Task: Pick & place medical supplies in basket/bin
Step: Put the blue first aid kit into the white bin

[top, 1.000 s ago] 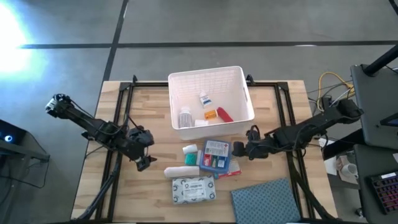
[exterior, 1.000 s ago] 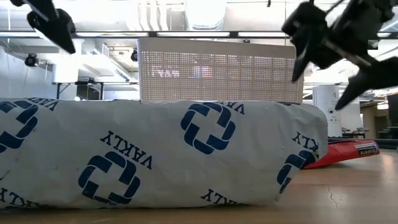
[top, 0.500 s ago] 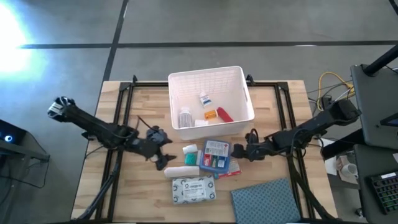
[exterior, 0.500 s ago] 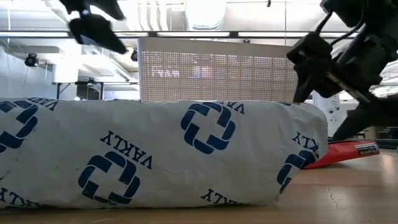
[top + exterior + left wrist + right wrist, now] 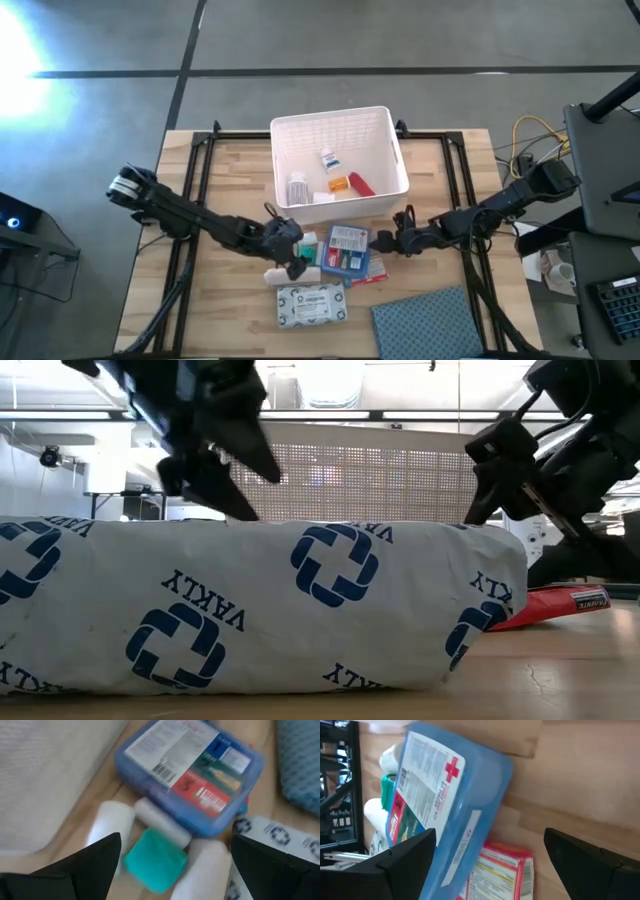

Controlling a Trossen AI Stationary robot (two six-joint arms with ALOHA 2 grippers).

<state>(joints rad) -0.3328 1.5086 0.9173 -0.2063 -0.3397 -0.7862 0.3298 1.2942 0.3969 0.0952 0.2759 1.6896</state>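
The white lattice basket [image 5: 388, 150] at the table's far middle holds a white pill bottle [image 5: 297, 188], a small box [image 5: 328, 160], an orange vial [image 5: 339, 184] and a red tube [image 5: 361, 184]. In front of it lie a teal-capped bottle [image 5: 155, 860], a white roll [image 5: 292, 274], a blue box [image 5: 347, 250] on a red-white box [image 5: 500, 870], and a pale packet [image 5: 311, 305]. My left gripper [image 5: 297, 250] hangs open just above the teal-capped bottle and the roll. My right gripper [image 5: 386, 240] is open at the blue box's right edge [image 5: 485, 795], touching nothing.
A blue-grey textured cloth [image 5: 425, 322] lies at the near right corner. In the low view the packet [image 5: 250, 610] fills the foreground and hides the smaller items. Black frame rails [image 5: 195, 190] run along both sides of the table.
My left gripper has swept toward the table's right and down, from near the left rail to just over the teal-capped bottle and the roll, staying open. My right gripper has sunk a little beside the blue box, staying open. No item has moved.
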